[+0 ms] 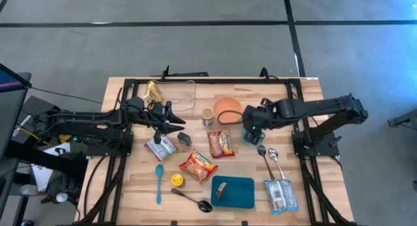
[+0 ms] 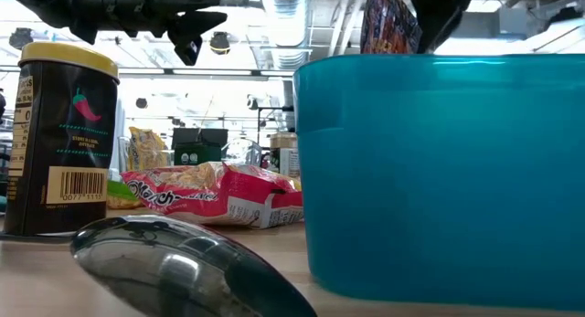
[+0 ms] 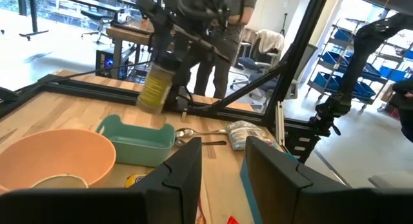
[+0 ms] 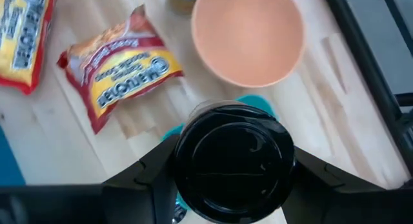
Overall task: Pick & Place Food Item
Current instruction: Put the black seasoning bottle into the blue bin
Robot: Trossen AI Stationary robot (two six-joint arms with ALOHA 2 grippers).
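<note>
Right gripper (image 4: pixel 229 169) clamps a black-lidded jar (image 4: pixel 233 162), held above the table just beside the orange bowl (image 1: pixel 228 109); bowl holds nothing. Teal tray (image 1: pixel 233 191) carries one small grey item, not identifiable. Clear tub (image 1: pixel 184 94) at back edge, contents unclear. Left gripper (image 1: pixel 174 120) fingers spread, holding nothing, over the silver packet (image 1: pixel 160 146).

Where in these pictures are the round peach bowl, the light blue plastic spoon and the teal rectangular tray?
Round peach bowl (image 1: pixel 227 109), high view: its inner floor.
Light blue plastic spoon (image 1: pixel 158 182), high view: middle of its handle.
Teal rectangular tray (image 1: pixel 242 192), high view: bare floor right of the item inside.
</note>
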